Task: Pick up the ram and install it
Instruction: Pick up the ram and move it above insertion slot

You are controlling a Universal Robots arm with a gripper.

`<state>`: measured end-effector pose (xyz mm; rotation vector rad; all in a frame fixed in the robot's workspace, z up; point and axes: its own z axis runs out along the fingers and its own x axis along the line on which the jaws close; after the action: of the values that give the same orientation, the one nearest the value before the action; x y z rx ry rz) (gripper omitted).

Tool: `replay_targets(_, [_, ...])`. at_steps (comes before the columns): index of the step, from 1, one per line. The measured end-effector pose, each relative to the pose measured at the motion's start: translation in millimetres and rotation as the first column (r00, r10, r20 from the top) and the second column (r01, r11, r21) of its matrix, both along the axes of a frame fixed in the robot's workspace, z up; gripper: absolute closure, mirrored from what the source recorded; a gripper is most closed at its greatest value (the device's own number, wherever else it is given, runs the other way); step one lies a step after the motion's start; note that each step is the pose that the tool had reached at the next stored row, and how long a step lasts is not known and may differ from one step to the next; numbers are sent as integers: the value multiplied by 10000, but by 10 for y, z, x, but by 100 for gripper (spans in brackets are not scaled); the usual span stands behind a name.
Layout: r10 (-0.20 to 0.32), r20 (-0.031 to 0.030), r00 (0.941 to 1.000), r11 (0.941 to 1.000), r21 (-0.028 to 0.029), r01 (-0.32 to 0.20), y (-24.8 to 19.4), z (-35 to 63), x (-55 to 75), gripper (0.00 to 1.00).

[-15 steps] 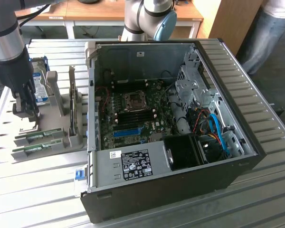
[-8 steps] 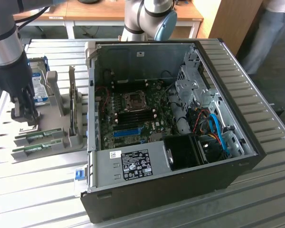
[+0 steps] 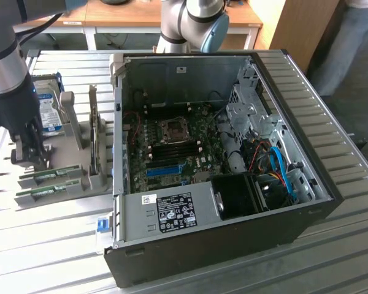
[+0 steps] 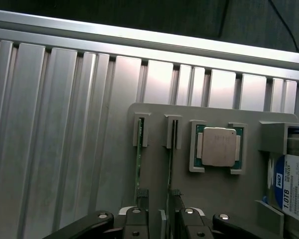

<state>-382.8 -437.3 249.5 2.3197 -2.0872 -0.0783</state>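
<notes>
- On the grey holder (image 4: pixel 154 122) we see the ram (image 4: pixel 138 154) standing on its long edge in a slot, with a second stick (image 4: pixel 170 164) parallel to it in the slot just beside
- Over the end of the holder where both sticks finish hangs the claw (image 4: pixel 158 199), its jaws only slightly open and holding nothing
- From the claw, both sticks run straight away along the holder, so their long axis lies across the line on which the jaws close; we judge this a suitable orientation for pinching a thin board by its flat faces
- Sideways the fit is less sure: one of the fingers (image 4: pixel 141 195) appears over the ram itself and the other over the second stick, so the middle of the gap seems to fall on the bare holder between the two
- We cannot tell how high the fingertips are above the top edges of the sticks
- On the holder, beyond the second stick from the ram, sit the silver processor chip (image 4: pixel 218 147) and then the hard drive (image 4: pixel 295 186)
- Beside the holder, on the exterior view's right of it, the open computer case (image 3: pixel 141 217) stands on the same ribbed table (image 4: pixel 65 149), well apart from the claw, and the ram is not yet in it
</notes>
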Motion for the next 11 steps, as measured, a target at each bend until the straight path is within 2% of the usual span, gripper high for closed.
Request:
replay_targets(7, [1,-1,10000,10000,-1,-1,-142,0,0,70])
replay_targets(11, [0,-1,10000,10000,-1,0,-145,0,0,70])
